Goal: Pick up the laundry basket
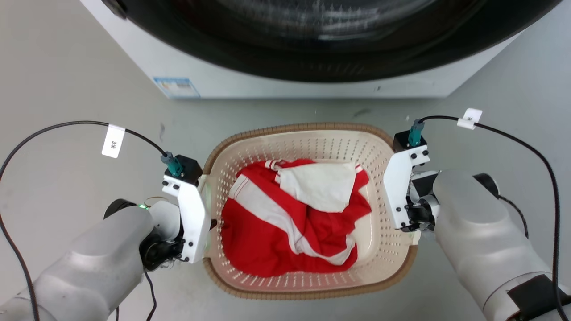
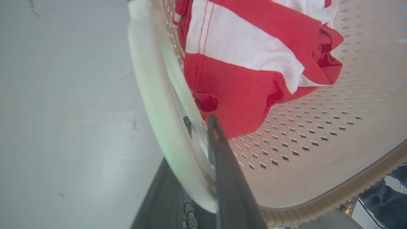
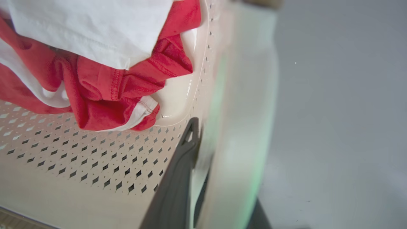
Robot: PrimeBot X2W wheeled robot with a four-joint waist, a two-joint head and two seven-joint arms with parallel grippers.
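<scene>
The laundry basket [image 1: 312,128] is in front of the washing machine [image 1: 250,73], with a red-and-white shirt [image 1: 267,240] inside. The left claw [image 2: 200,127] and right claw [image 3: 197,140] each pinch a side handle. It looks like light, slightly bendy plastic, so lift both sides evenly.

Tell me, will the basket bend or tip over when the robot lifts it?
Probably stiff: the basket looks like hard plastic with holes, so it should keep its shape. Likely light, with just floppy red and white clothes inside. It should stay level, since the left gripper and right gripper pinch opposite sides.
</scene>
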